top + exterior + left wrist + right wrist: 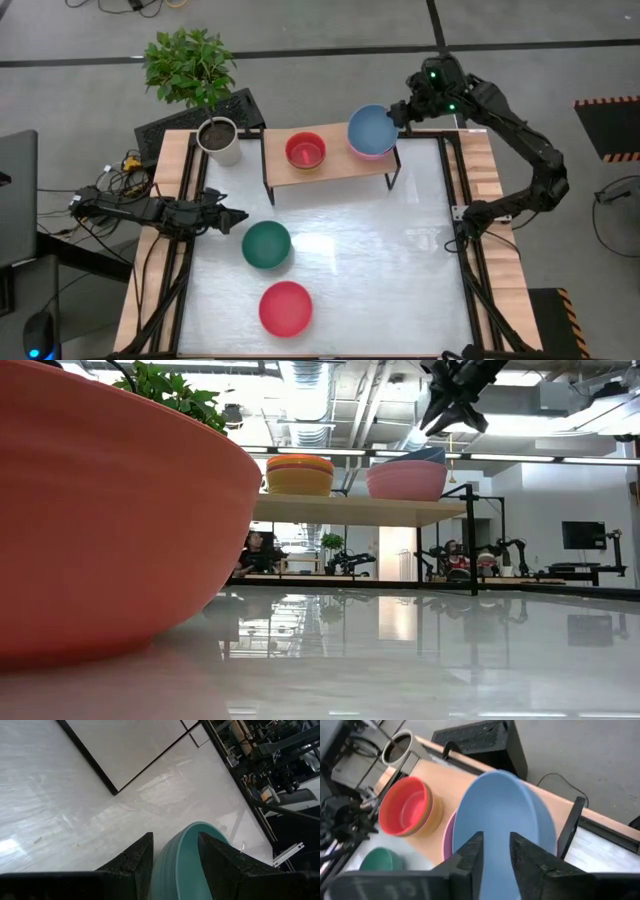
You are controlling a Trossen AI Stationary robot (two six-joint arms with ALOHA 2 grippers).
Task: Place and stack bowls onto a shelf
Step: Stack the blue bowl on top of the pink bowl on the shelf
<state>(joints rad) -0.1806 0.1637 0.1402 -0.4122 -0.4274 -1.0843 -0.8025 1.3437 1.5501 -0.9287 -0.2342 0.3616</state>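
The light-wood shelf [335, 168] stands at the table's far side. On it a red bowl [305, 150] sits nested in a yellow bowl [436, 817], and a pink bowl [405, 482] stands beside them. My right gripper [395, 115] is part open, just clear of a blue bowl [370, 128] that sits in the pink one. A dark green bowl [266, 245] and a second red bowl [285, 308] stand on the tabletop. My left gripper [176, 857] is part open, above and short of the green bowl at its far left, its fingers not around the rim [186, 832]. My right gripper is by the blue bowl's rim [496, 837], on the side toward the table's far right. The fingers come from the right, slanting down. The bowl is tilted, its side by the gripper up [430, 455] and its low side in the pink bowl.
A white plant pot [220, 140] stands at the far left corner beside the shelf. The shelf's black legs [268, 190] reach the table near the green bowl. The near right part of the white tabletop [400, 280] is bare. People sit in the room behind [250, 555].
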